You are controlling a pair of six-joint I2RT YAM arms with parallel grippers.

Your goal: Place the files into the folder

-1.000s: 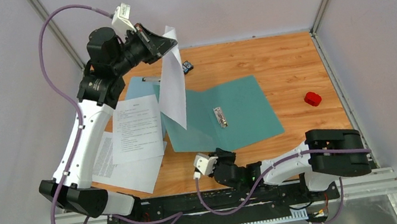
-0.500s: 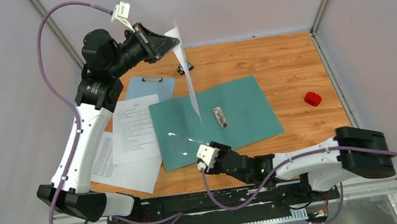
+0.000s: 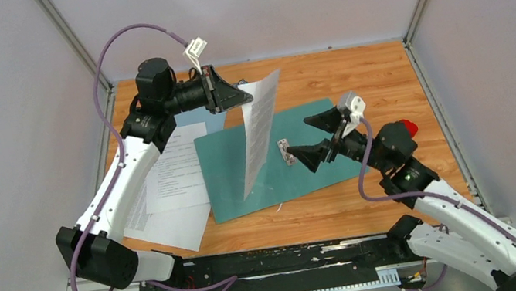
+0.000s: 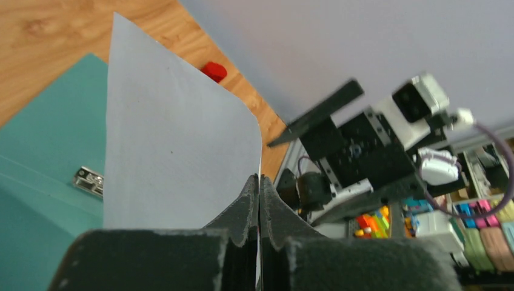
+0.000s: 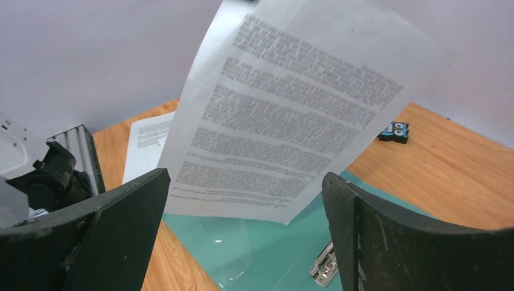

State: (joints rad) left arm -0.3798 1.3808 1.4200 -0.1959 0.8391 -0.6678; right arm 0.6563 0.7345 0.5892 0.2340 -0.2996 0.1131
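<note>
The teal folder [image 3: 319, 155] lies open and flat on the wooden table, a metal clip [image 3: 285, 151] at its spine. My left gripper [image 3: 246, 101] is shut on the top edge of one printed file sheet [image 3: 261, 133], which hangs tilted in the air over the folder's left cover. In the left wrist view its jaws [image 4: 259, 179] pinch that sheet [image 4: 176, 133]. My right gripper [image 3: 313, 139] hovers open above the folder's right cover and faces the sheet [image 5: 291, 121]; its jaws [image 5: 245, 179] hold nothing. More files [image 3: 176, 166] lie left of the folder.
A pale blue clipboard [image 3: 197, 128] lies partly under the sheets at the back left. A red object [image 3: 407, 126] sits on the table to the right. A small black item [image 5: 394, 130] rests near the back. Grey walls enclose the table on three sides.
My right arm swung from the folder's near edge up to its right side and its gripper opened wide. The left gripper carried the hanging sheet rightward and lower, over the folder.
</note>
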